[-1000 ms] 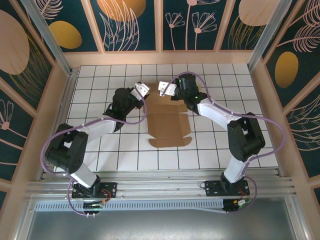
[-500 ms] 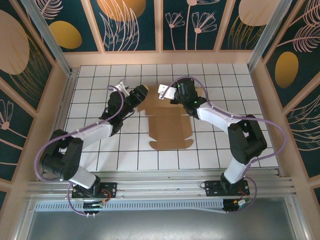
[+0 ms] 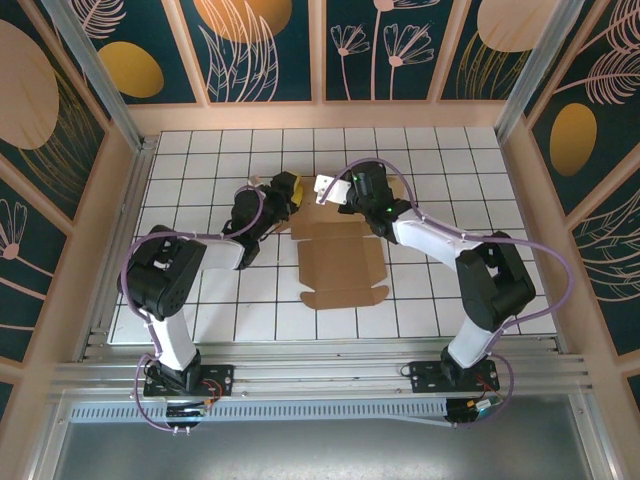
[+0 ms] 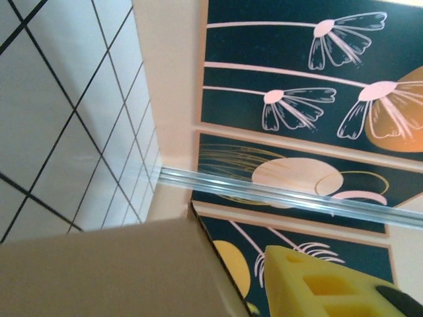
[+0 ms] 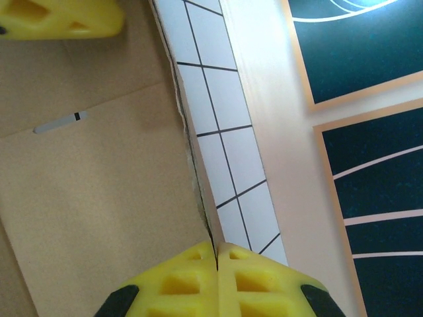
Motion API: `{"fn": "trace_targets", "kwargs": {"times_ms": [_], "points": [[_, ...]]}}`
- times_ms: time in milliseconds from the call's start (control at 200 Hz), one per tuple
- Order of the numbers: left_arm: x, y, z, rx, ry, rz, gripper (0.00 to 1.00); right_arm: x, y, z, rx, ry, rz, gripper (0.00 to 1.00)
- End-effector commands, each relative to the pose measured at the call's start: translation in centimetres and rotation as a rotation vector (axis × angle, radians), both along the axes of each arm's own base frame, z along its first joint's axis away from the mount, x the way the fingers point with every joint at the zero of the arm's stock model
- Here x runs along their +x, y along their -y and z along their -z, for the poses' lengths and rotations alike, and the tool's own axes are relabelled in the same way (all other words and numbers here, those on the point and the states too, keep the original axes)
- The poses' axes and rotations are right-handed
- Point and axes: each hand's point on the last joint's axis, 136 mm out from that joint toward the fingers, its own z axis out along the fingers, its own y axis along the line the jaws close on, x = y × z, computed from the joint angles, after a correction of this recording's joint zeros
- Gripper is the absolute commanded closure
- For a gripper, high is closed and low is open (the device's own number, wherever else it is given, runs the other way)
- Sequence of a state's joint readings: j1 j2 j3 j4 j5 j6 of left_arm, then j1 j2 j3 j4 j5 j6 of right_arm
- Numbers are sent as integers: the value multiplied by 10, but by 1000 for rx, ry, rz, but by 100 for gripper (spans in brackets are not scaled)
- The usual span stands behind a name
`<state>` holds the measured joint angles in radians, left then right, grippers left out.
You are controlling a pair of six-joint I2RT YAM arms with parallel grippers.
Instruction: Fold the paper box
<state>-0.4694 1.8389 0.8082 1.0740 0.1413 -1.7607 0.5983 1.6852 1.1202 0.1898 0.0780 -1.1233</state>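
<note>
So here's where I'm at. My left fingers (image 3: 290,192) sit at the far-left corner of the paper box (image 3: 342,262). The far flap (image 4: 112,271) lies toward 3 o'clock from them, just beside one yellow pad. On the left wrist cam I get one pad and the brown edge next to it, so honestly I can't tell if that side is gripping or just resting against the card.

The box is a flat die-cut sheet in the middle of the tabletop (image 3: 200,160). Its long axis runs 12 to 6 o'clock, and the main panel stretches toward 6 from both sets of fingers. The far end is the bit caught between my two arms.

My right fingers (image 5: 178,281) are clenched, pads pressed together, and the flap's edge runs straight into the seam between them. I read that as a pinch on the card, so the right arm is the one on the box. Next move, I reckon, turns on tipping that far flap back over toward 6.

Compared with a second ago, my left elbow has tucked in close to its base and the fingers have slid toward 3, nearer the flap. The right fingers eased a touch toward 6, and the sheet's near edge has drifted slightly toward 6 as well.
</note>
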Motion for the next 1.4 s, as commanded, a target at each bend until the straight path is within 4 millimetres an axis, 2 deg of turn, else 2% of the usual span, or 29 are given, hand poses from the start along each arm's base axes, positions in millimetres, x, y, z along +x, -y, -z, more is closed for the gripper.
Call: {"fn": "trace_targets", "kwargs": {"times_ms": [0, 135, 305, 481, 591, 676, 766, 896, 1006, 1121, 1216, 1392], "points": [[14, -14, -15, -142, 16, -80, 61, -9, -2, -14, 46, 23, -2, 100], [18, -21, -6, -134, 3, -87, 68, -12, -2, -10, 39, 17, 1, 100], [20, -24, 2, -116, -10, -91, 82, -15, -6, -13, 46, 43, 10, 100], [26, -21, 3, -77, 16, -75, 89, -17, -8, -12, 51, 45, 14, 100], [36, -34, 6, 24, 69, -89, 91, -17, -3, -10, 45, 51, 35, 100], [40, -43, 11, 130, 69, -105, 90, -16, -1, -14, 63, 65, 58, 100], [35, -23, -3, 165, 112, -19, 89, -15, -3, -17, 101, 91, 87, 100], [16, 3, -16, 93, 111, 67, 86, -6, -6, -14, 141, 134, 166, 100], [1, 15, -14, 35, 81, 96, 82, 2, -6, -8, 145, 183, 236, 100], [-13, 21, -8, -84, 30, 116, 72, 3, -7, -5, 158, 211, 259, 100], [-21, 20, -5, -165, 8, 120, 71, 2, -7, -3, 160, 213, 250, 100], [-17, 23, 0, -194, 16, 127, 65, -2, -12, -3, 159, 208, 222, 100]]}}
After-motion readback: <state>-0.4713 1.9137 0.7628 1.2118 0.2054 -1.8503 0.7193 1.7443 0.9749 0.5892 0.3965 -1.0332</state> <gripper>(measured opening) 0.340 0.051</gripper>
